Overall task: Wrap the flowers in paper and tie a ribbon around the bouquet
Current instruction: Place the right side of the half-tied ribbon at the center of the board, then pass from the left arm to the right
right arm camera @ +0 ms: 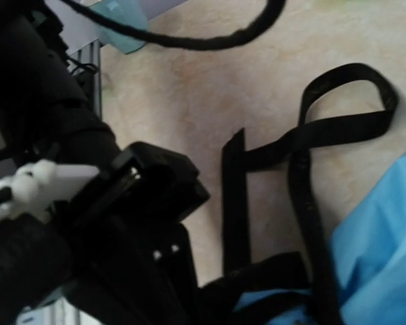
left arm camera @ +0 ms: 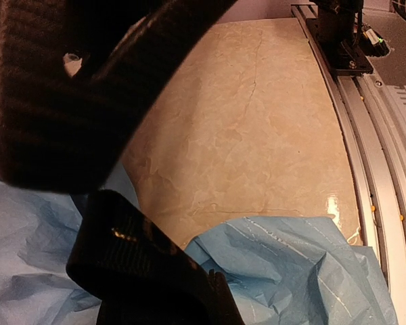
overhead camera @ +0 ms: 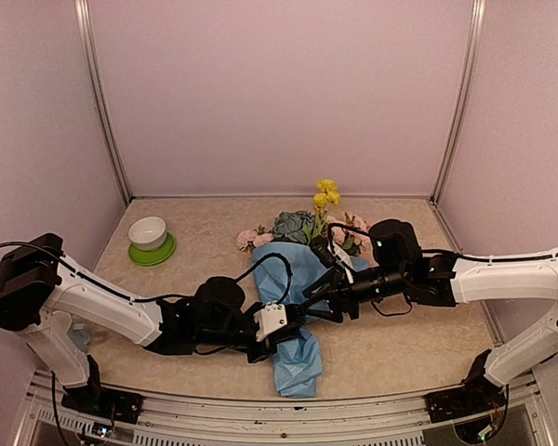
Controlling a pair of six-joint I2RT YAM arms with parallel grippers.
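Note:
The bouquet lies in the middle of the table: pink, yellow and blue-green flowers [overhead camera: 302, 226] stick out of a cone of light-blue paper [overhead camera: 298, 358] whose tail points at the near edge. Both grippers meet over the cone's waist. My left gripper [overhead camera: 284, 330] is shut, and the black ribbon [left arm camera: 54, 101] runs taut and close across its view above the crumpled paper [left arm camera: 291, 264]. In the right wrist view the ribbon [right arm camera: 304, 189] loops on the table beside the paper [right arm camera: 386, 250] and the left gripper's black body [right arm camera: 155, 183]. The jaws of my right gripper [overhead camera: 309, 308] are lost in black.
A white bowl [overhead camera: 149, 230] sits on a green saucer [overhead camera: 153, 254] at the back left. Metal rails [left arm camera: 372, 135] run along the table's near edge, with the right arm's base [left arm camera: 338, 34] bolted there. Pale walls close in the back and sides.

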